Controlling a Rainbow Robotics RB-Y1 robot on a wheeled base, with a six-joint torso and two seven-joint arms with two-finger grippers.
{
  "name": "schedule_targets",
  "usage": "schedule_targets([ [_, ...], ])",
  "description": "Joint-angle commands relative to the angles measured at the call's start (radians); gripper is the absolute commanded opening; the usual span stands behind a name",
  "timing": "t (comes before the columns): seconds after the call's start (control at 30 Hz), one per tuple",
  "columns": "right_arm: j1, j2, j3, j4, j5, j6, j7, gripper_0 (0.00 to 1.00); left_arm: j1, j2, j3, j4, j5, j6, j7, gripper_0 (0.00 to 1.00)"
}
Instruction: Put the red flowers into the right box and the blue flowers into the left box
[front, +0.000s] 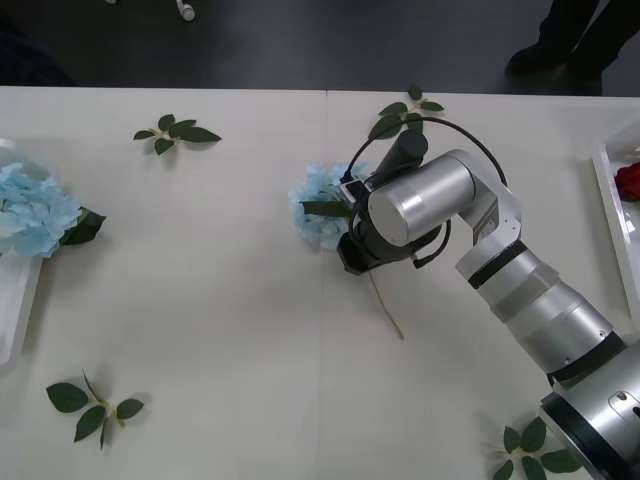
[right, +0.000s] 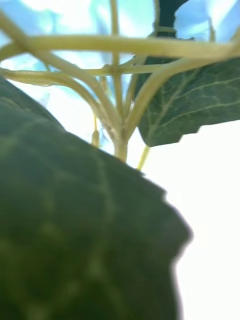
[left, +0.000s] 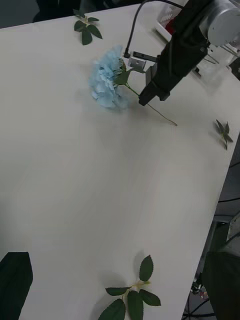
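My right gripper (left: 146, 98) is down on the white table (front: 230, 300) at the stem of a blue flower (front: 318, 205) lying near the middle; whether my jaws are closed on it I cannot tell. More blue flowers (front: 35, 210) rest at the left box (front: 15, 310), and a red flower (front: 628, 181) lies in the right box (front: 610, 190). Loose leaf sprigs (front: 176, 133) are scattered about. No writing is readable.

Right end effector (front: 350, 245) fingertips hidden behind wrist; right box (front: 612, 195) seemingly edge-cropped.
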Motion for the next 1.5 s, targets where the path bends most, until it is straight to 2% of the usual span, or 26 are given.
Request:
schedule_targets([
  [0.03, 0.006, 0.012, 0.002, -0.015, 0.008, -0.024, -0.009, 0.0, -0.083, 0.017, -0.026, -0.022, -0.042, 0.055, -0.038, 1.0],
  [0.3, 0.015, -0.003, 0.0, -0.031, -0.001, 0.002, -0.002, 0.0, -0.196, -0.018, -0.049, -0.034, -0.135, 0.106, -0.038, 1.0],
  [0.4, 0.015, -0.036, -0.021, -0.114, -0.021, 0.088, 0.001, 0.0, -0.213, -0.061, -0.045, -0.065, -0.169, 0.106, -0.038, 1.0],
  [0.67, 0.017, -0.177, -0.143, -0.421, -0.241, 0.346, 0.012, 0.0, -0.229, -0.21, -0.014, -0.157, -0.254, 0.106, -0.038, 1.0],
  [0.83, 0.02, -0.267, -0.216, -0.573, -0.385, 0.424, 0.029, 0.0, -0.23, -0.278, -0.005, -0.209, -0.28, 0.106, -0.038, 1.0],
  [0.97, 0.055, -0.339, -0.278, -0.696, -0.495, 0.419, 0.066, 0.0, -0.23, -0.301, 0.001, -0.22, -0.286, 0.106, -0.038, 1.0],
  [1.03, 0.091, -0.379, -0.314, -0.763, -0.56, 0.389, 0.118, 0.0, -0.23, -0.304, 0.001, -0.22, -0.283, 0.106, -0.038, 1.0],
  [1.17, 0.176, -0.44, -0.353, -0.87, -0.653, 0.225, 0.213, 0.0, -0.229, -0.304, 0.0, -0.22, -0.267, 0.104, -0.038, 1.0],
  [1.3, 0.282, -0.505, -0.337, -0.949, -0.695, -0.044, 0.277, 0.0, -0.23, -0.313, 0.0, -0.22, -0.234, 0.081, -0.038, 1.0],
  [1.5, 0.374, -0.559, -0.19, -0.984, -0.679, -0.495, 0.308, 0.0, -0.23, -0.336, -0.003, -0.219, -0.165, 0.043, -0.038, 1.0],
])
